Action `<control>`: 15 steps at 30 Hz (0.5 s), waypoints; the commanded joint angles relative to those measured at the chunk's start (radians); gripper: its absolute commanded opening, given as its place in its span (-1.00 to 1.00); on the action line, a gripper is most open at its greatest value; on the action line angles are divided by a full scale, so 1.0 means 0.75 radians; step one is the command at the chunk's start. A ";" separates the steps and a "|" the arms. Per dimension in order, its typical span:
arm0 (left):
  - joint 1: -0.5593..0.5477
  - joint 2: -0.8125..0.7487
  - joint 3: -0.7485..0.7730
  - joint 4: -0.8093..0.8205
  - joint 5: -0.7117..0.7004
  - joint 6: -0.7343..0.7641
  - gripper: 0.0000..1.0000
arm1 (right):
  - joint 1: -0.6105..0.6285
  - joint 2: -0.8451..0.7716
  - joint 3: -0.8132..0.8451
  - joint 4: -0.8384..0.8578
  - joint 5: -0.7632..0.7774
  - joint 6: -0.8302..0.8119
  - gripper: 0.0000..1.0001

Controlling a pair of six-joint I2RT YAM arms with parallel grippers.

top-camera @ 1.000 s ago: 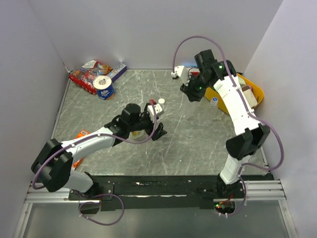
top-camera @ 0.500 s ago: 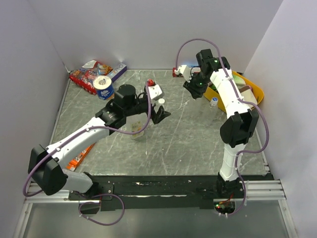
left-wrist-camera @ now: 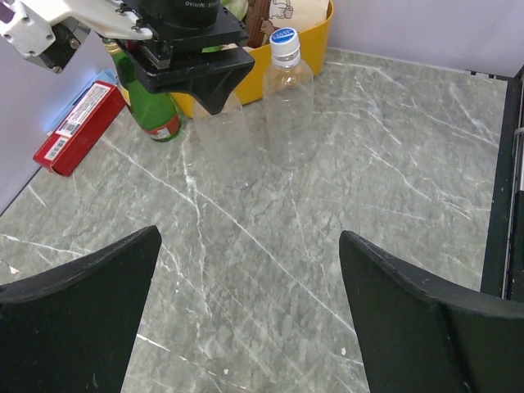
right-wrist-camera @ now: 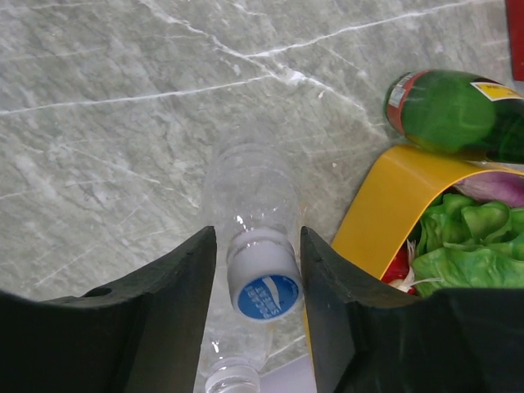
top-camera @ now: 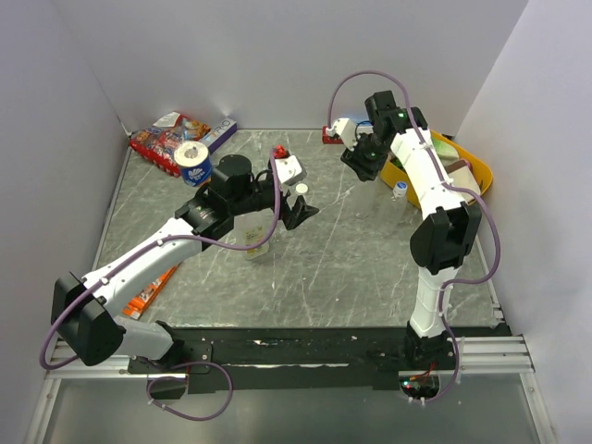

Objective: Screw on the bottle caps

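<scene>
the right gripper (right-wrist-camera: pixel 258 239) hung over a standing clear bottle (right-wrist-camera: pixel 248 192) at about 1 o'clock on the bench (top-camera: pixel 351 250). its two fingers (right-wrist-camera: pixel 168 311) flanked the blue-topped cap (right-wrist-camera: pixel 264 285) sitting on the bottle's neck. one finger looked to be against the cap's white wall and a thin gap showed on the other side, so i cannot tell whether the cap was truly pinched. in the left wrist view the same gripper (left-wrist-camera: pixel 195 78) hid the top of that bottle (left-wrist-camera: pixel 221 135).

at 4 o'clock of it in the top view stood a second clear bottle (top-camera: pixel 400 191), close to the yellow bin (top-camera: pixel 476 165), with its own blue cap (left-wrist-camera: pixel 283 36) on. a green glass bottle (right-wrist-camera: pixel 446 110) stood by the bin's far end, and a red box (left-wrist-camera: pixel 75 121) lay by the back wall near 12 o'clock.

the left gripper (top-camera: pixel 302 215) was above the middle of the bench, spread wide with nothing between its fingers (left-wrist-camera: pixel 82 311), facing 2 o'clock toward the two bottles. a small white cap (top-camera: pixel 302 189) showed just at 12 o'clock of it — what it rested on i cannot tell. a third clear bottle (top-camera: pixel 256 242) sat under the left forearm, at 8 o'clock of that gripper. whether it was upright or capped was not clear.

a tape roll (top-camera: pixel 194 165) and some snack packets (top-camera: pixel 166 137) lay in the 10 o'clock corner.
</scene>
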 commanded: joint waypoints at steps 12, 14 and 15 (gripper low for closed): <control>0.004 -0.023 -0.037 0.028 -0.014 -0.010 0.92 | -0.012 0.031 0.026 0.083 0.053 0.022 0.18; 0.004 -0.019 -0.037 0.028 -0.014 -0.012 0.92 | -0.012 0.033 0.028 0.089 0.053 0.024 0.19; 0.004 -0.021 -0.037 0.026 -0.016 -0.014 0.93 | -0.016 0.033 0.030 0.089 0.053 0.026 0.19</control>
